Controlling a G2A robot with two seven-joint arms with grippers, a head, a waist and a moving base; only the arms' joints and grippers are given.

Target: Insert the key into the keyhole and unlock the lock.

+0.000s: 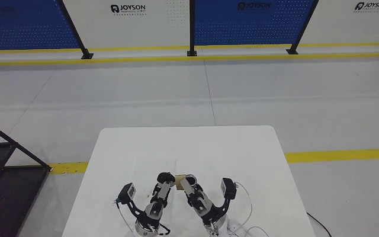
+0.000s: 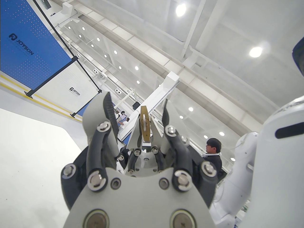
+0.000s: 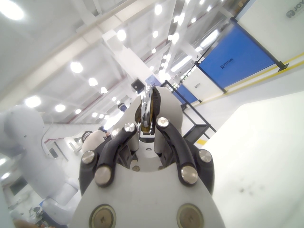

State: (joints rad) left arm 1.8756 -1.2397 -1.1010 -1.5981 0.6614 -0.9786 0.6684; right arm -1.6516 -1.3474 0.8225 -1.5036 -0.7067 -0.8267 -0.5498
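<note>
so the right gripper [image 3: 152,93] is clamped tight on the brass lock [image 3: 145,111], chrome shackle poking out past the fingertips, over the near end of the white table [image 1: 237,154]. left gripper [image 2: 136,99] faces it from just beside, fingers [image 2: 109,110] spread wide apart with nothing between them, lock's narrow brass edge pointing straight at it

**Top view:** a high camera looks down and forward over the white worktop [image 1: 237,148], with the arms at the lower edge and blue partitions [image 1: 249,21] along the top.

**Left and right wrist views:** each camera sits close behind its own pincer (left pincer [image 2: 136,99], right pincer [image 3: 149,96]) and is tilted up toward the ceiling [image 2: 213,24].

All three views share the worktop, the partitions and the brass lock [image 1: 181,181].
</note>
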